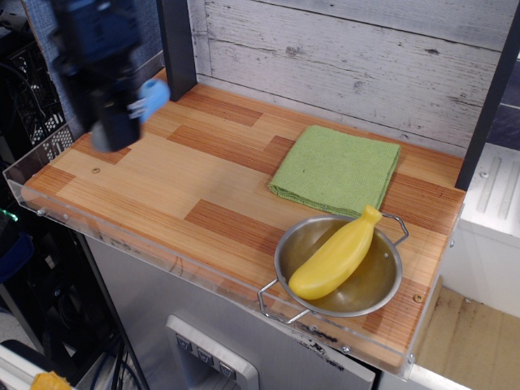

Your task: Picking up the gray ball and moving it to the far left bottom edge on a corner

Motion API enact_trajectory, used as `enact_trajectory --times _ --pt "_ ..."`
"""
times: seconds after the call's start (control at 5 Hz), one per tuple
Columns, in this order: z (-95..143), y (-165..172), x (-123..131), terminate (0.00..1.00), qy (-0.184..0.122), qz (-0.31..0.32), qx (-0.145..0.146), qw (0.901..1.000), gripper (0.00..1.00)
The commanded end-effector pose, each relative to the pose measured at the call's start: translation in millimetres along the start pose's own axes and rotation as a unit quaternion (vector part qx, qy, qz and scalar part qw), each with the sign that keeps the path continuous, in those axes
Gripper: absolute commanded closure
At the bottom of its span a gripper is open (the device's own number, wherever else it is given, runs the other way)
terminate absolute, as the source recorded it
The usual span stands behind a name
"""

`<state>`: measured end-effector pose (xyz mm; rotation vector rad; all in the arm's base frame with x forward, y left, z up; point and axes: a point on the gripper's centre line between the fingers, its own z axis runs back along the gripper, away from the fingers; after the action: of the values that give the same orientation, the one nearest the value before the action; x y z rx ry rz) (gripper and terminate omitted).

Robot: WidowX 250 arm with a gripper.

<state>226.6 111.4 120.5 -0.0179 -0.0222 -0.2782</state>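
Observation:
My gripper (114,122) is a dark motion-blurred shape above the left end of the striped wooden tabletop (187,179). It is shut on the gray ball; the ball's light-blue handle (151,97) shows, sticking out to the right, and the gray head shows below the fingers at the left. The gripper holds it above the wood, just behind the left front corner (41,183). That corner is rimmed by a low clear acrylic wall and has a small screw hole (96,171).
A green cloth (337,171) lies at the back right. A metal bowl (382,284) with a yellow banana (335,256) stands at the front right. A dark post (177,49) rises at the back left. The clear wall runs along the front and left edges.

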Motion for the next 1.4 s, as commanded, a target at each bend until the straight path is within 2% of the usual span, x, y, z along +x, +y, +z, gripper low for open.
enact_trajectory --times 0.0,0.2,0.4,0.6,1.0,1.2 --pt "-11.2 58.7 -13.2 0.0 0.022 0.066 0.057 0.9959 1.0" --pt "-22.8 72.9 -2.5 0.0 0.037 0.094 0.081 0.9916 1.0" --pt "-36.9 90.2 8.9 0.0 0.041 0.093 0.087 0.991 1.0" --pt "-49.7 102.6 12.5 0.0 0.045 0.079 0.075 0.9931 1.0" --pt "-97.3 115.6 1.4 0.0 0.07 0.033 0.017 0.9969 1.0" --pt "-102.4 116.3 -1.3 0.0 0.074 0.035 0.011 0.9966 1.0"
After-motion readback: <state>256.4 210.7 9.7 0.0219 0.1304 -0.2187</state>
